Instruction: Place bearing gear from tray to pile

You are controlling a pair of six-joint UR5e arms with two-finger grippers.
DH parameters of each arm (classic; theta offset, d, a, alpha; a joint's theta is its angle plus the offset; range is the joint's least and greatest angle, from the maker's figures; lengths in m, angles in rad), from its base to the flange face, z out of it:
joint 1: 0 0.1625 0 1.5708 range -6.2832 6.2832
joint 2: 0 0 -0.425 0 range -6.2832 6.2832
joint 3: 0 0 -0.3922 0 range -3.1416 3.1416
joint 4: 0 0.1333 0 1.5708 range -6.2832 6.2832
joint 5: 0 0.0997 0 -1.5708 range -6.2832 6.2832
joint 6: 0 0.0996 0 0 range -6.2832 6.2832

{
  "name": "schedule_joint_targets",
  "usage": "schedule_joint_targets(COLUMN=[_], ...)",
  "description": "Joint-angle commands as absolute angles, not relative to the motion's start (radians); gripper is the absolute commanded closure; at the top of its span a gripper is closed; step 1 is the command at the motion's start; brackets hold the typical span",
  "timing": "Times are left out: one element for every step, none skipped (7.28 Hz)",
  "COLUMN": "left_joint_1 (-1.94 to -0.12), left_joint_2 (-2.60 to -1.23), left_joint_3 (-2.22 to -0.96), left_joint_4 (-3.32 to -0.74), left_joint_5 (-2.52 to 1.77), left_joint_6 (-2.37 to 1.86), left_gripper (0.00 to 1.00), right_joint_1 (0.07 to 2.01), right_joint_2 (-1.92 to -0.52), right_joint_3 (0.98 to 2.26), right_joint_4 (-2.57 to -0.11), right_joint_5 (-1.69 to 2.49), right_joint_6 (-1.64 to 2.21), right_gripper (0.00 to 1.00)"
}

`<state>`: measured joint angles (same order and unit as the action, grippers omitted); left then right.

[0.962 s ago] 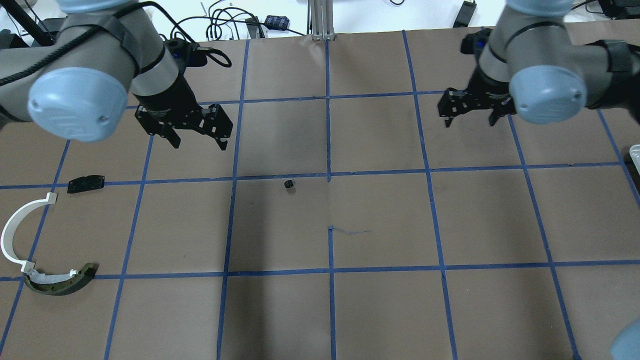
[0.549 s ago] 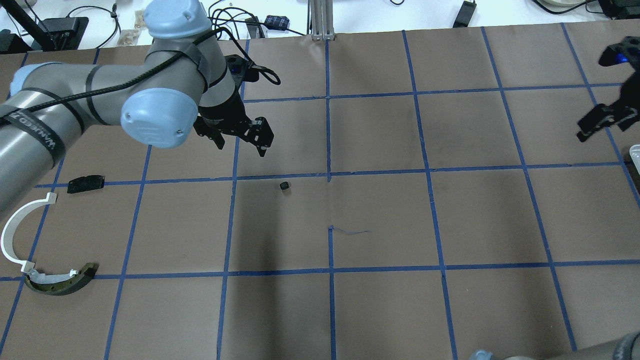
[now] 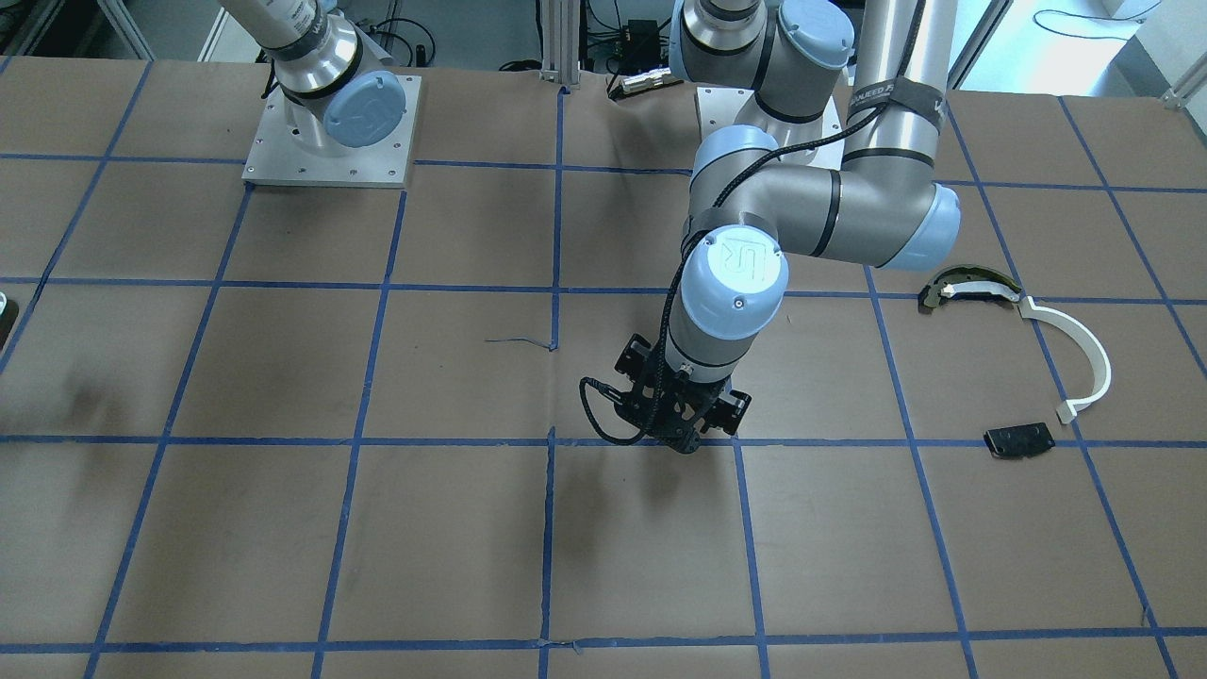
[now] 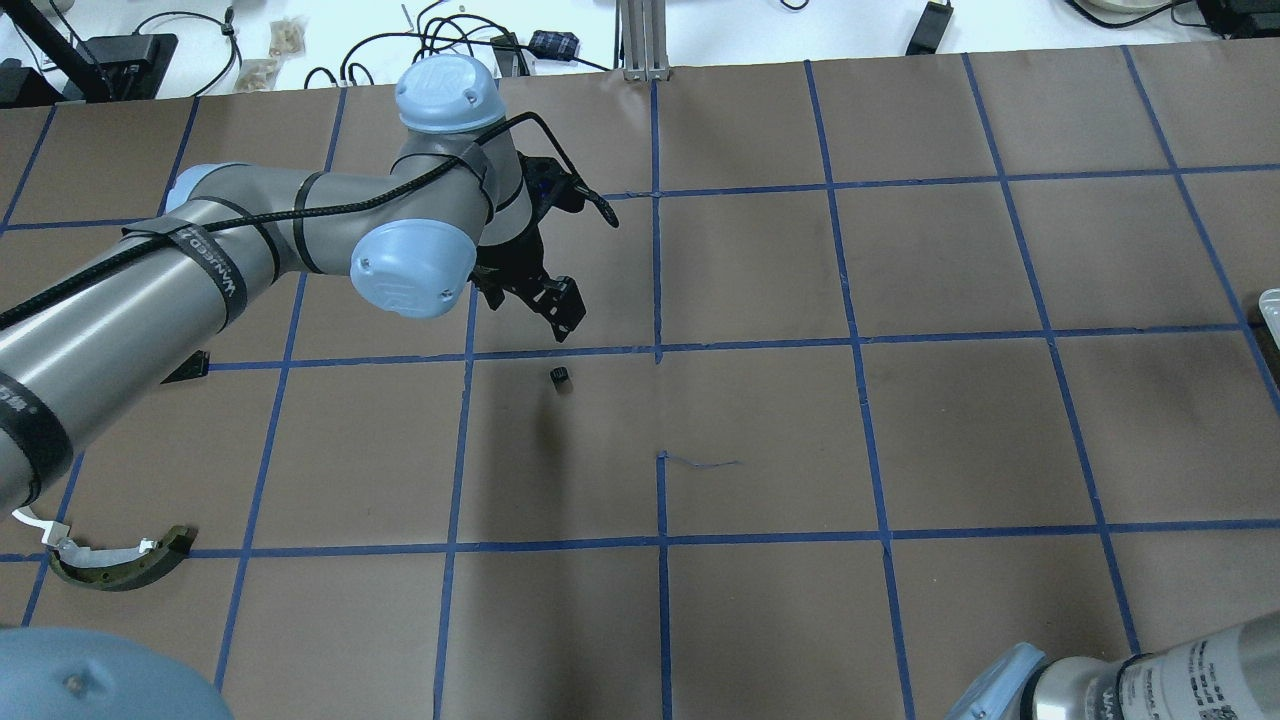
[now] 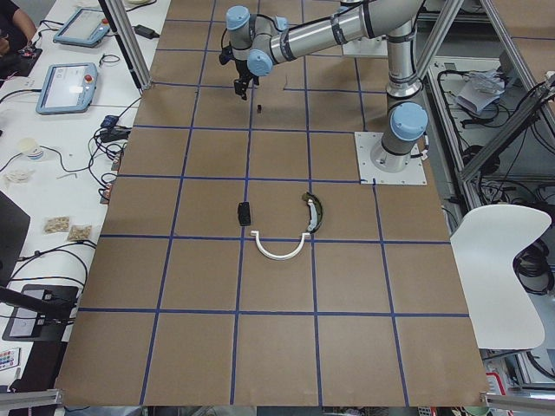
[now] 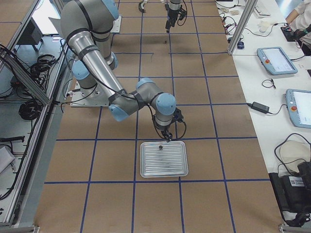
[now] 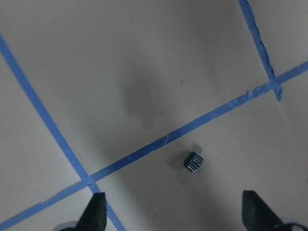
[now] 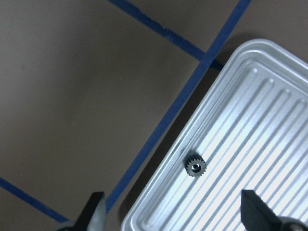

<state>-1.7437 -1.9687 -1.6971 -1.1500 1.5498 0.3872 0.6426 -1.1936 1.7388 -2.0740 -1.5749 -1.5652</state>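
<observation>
A tiny black gear (image 4: 560, 378) lies on the brown paper near the table's middle and shows in the left wrist view (image 7: 193, 161). My left gripper (image 4: 530, 305) hovers open just beyond it, its fingertips (image 7: 96, 211) wide apart. A second small gear (image 8: 195, 167) lies near the edge of the silver ribbed tray (image 6: 164, 159). My right gripper (image 6: 166, 137) hangs open over it, as the right wrist view (image 8: 175, 211) shows. The pile lies at the robot's left: a white arc strip (image 3: 1084, 358), an olive-and-silver piece (image 3: 971, 288) and a black plate (image 3: 1018, 440).
The table is covered in brown paper with a blue tape grid. Only a sliver of the tray (image 4: 1270, 305) shows at the overhead view's right edge. Cables and devices lie beyond the far table edge (image 4: 450, 45). The left arm's elbow (image 4: 410, 265) hides part of the pile from overhead.
My left arm has swung right and down toward the gear on the paper. My right gripper has left the overhead view to the right. The gear on the paper has shifted slightly left.
</observation>
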Motion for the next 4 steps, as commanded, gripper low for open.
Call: schedule_joint_targets(left_joint_1=[-1.747, -1.749, -1.749, -1.749], left_joint_2=[-2.003, -2.019, -2.037, -2.057], left_joint_3=[-1.726, -1.736, -1.736, -1.736], left_joint_4=[-1.114, -1.097, -1.082, -1.060], left_joint_5=[1.548, 1.548, 1.545, 1.542], left_joint_6=[0.422, 0.431, 0.437, 0.440], left_gripper=[0.00, 0.00, 0.00, 0.00], right_joint_1=[0.597, 0.597, 0.597, 0.597], right_joint_2=[-1.112, -1.094, -1.065, -1.062], right_joint_3=[1.738, 1.738, 1.738, 1.740], right_joint_4=[-2.158, -2.214, -2.217, -2.215], right_joint_5=[-1.571, -1.571, -1.540, -1.514], right_joint_6=[-1.856, -1.899, -1.963, -1.965], right_gripper=[0.00, 0.01, 0.05, 0.03])
